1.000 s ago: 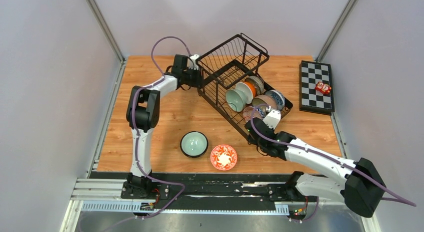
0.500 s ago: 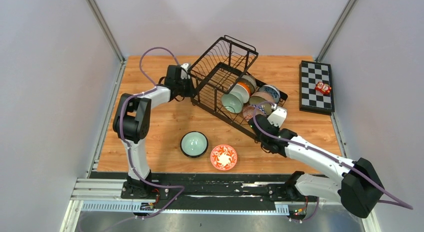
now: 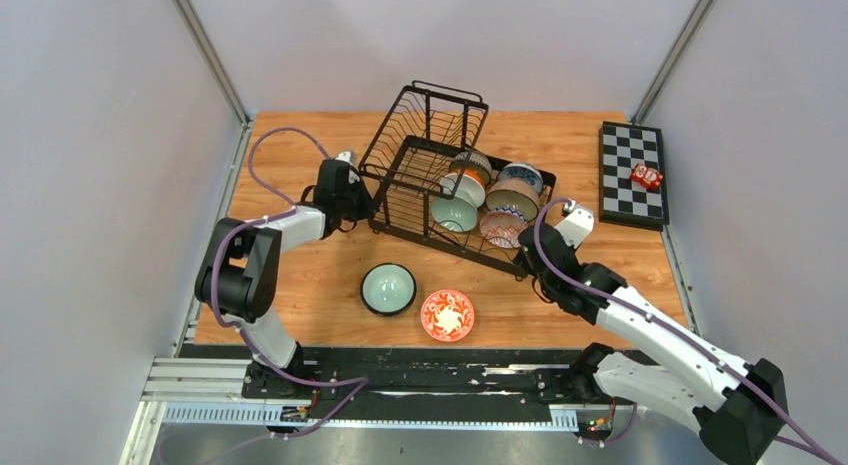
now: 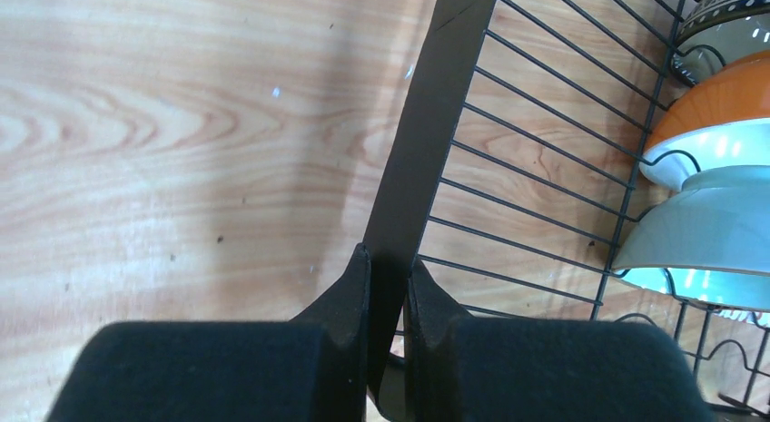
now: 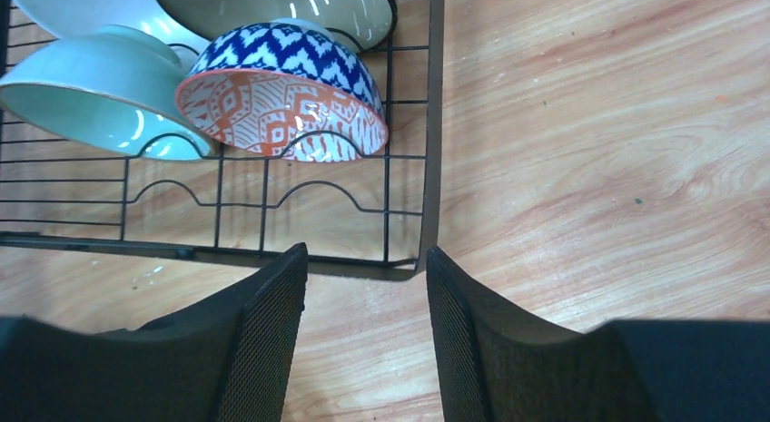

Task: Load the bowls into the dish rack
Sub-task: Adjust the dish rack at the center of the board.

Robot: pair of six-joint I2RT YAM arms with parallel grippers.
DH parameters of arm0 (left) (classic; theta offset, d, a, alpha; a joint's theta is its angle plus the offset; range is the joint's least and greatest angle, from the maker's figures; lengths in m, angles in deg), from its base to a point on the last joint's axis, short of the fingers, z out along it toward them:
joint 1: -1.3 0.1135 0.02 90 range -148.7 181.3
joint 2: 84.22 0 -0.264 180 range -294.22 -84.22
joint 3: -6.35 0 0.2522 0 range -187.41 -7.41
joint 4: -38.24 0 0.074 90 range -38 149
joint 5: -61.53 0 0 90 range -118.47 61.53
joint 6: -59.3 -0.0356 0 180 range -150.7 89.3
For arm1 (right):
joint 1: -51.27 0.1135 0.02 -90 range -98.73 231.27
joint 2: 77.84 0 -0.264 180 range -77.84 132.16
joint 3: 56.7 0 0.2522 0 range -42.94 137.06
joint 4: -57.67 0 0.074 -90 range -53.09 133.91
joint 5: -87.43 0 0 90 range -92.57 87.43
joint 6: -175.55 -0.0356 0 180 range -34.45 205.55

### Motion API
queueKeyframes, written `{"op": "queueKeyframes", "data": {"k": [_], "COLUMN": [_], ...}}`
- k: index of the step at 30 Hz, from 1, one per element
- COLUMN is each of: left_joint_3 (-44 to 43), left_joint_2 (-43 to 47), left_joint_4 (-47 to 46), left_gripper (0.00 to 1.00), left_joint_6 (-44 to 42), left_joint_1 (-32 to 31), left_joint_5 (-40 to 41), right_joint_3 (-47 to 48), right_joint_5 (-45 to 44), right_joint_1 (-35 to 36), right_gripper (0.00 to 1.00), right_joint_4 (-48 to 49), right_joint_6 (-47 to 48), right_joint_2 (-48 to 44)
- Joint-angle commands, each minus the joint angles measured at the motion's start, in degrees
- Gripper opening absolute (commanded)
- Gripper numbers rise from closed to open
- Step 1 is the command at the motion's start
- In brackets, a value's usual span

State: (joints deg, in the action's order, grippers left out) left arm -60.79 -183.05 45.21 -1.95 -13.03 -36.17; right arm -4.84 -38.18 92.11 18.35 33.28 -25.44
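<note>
Left gripper (image 4: pixel 386 259): jaws clamped on the rack's (image 4: pixel 436 122) edge bar. Right gripper (image 5: pixel 366 259): jaws apart, empty, hovering just off the rack's near corner. We see several bowls (image 3: pixel 513 198) standing on edge in the rack. A green bowl (image 3: pixel 388 288) and a red bowl (image 3: pixel 447 315) sit on the table (image 3: pixel 330 275) nearby, not yet loaded. We judge the task mostly done, with those two left.

Black wire dish rack (image 3: pixel 405 180) holds several bowls (image 3: pixel 512 198); green bowl (image 3: pixel 388 288), red bowl (image 3: pixel 447 315) outside.
</note>
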Motion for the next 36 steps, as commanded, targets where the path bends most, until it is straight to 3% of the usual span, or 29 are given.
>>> {"op": "queueKeyframes", "data": {"k": [1, 9, 13, 15, 20, 28, 36], "left_joint_3": [4.5, 12.4, 15.3, 16.8, 18.9, 23.4, 23.5], "left_joint_2": [5.2, 12.1, 15.3, 16.9, 18.9, 20.7, 21.7], "left_joint_4": [-5.7, -9.4, -10.2, -10.1, -10.3, -15.4, -14.8], "left_gripper": [0.00, 0.00, 0.00, 0.00, 0.00, 0.00, 0.00], "left_joint_6": [17.5, 24.4, 26.2, 26.9, 27.7, 31.5, 29.3], "left_joint_1": [1.9, -1.9, -4.1, -5.3, -9.2, -12.1, -14.2], "left_joint_5": [9.5, 15.1, 17.9, 19.5, 22.4, 22.7, 19.8], "right_joint_3": [1.3, 1.7, -0.1, -0.5, 0.1, -0.7, 0.4], "right_joint_5": [3.1, 11.7, 16.2, 16.0, 18.1, 16.4, 13.2], "right_joint_1": [-0.8, -0.8, -0.8, -0.8, -0.8, -0.8, -3.0], "right_gripper": [0.54, 0.50, 0.42, 0.35, 0.04, 0.03, 0.03], "right_joint_4": [-3.3, -2.2, 1.4, 2.3, 4.7, 8.6, 11.6], "right_joint_6": [2.0, 6.6, 8.2, 8.3, 8.1, 5.7, 4.1], "right_joint_2": [-3.1, -3.9, -3.2, -1.3, 3.2, 9.7, 15.5]}}
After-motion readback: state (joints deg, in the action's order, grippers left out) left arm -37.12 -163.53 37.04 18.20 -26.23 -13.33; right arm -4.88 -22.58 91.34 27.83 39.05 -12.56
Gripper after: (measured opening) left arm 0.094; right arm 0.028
